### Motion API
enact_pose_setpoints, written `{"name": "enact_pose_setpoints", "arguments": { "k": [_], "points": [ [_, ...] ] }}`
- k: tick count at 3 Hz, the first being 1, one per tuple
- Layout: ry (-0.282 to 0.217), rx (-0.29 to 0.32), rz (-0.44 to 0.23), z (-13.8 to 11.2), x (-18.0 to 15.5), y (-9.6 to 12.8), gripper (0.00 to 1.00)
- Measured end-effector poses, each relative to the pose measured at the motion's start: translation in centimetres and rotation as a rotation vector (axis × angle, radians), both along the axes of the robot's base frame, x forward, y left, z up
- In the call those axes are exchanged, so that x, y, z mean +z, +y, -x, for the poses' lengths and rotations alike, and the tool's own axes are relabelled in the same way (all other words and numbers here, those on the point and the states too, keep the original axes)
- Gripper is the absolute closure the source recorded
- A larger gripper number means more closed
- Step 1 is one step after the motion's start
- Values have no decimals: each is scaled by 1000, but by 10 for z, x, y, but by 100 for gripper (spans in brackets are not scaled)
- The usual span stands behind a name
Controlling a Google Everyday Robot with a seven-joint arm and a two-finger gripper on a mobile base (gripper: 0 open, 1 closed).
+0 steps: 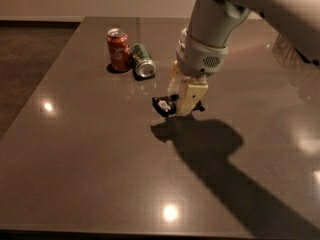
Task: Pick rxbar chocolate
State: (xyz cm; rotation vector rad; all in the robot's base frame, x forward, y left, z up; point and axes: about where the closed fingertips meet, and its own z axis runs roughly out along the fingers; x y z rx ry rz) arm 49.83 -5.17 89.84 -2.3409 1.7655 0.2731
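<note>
The rxbar chocolate (pixel 162 105) is a small black-wrapped bar with white print. It sticks out to the left from between the cream fingers (pixel 189 96) of my gripper (pixel 181 109). The gripper points down and is shut on the bar, near the middle of the dark table (pixel 90 174). The bar hangs a little above the table; its shadow lies apart, just below it. The middle of the bar is hidden behind the fingers.
A red-orange can (pixel 118 49) stands upright at the back left. A green can (pixel 143 61) lies on its side against it. The arm's large shadow (pixel 225 169) falls across the table to the front right. The table's left edge borders dark floor.
</note>
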Motion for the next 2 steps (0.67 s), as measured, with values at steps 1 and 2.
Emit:
{"name": "enact_pose_setpoints", "arguments": {
  "k": [1, 2],
  "points": [
    [-39, 4, -43, -4, 32, 3, 100],
    [-77, 11, -73, -10, 58, 8, 100]
  ]
}}
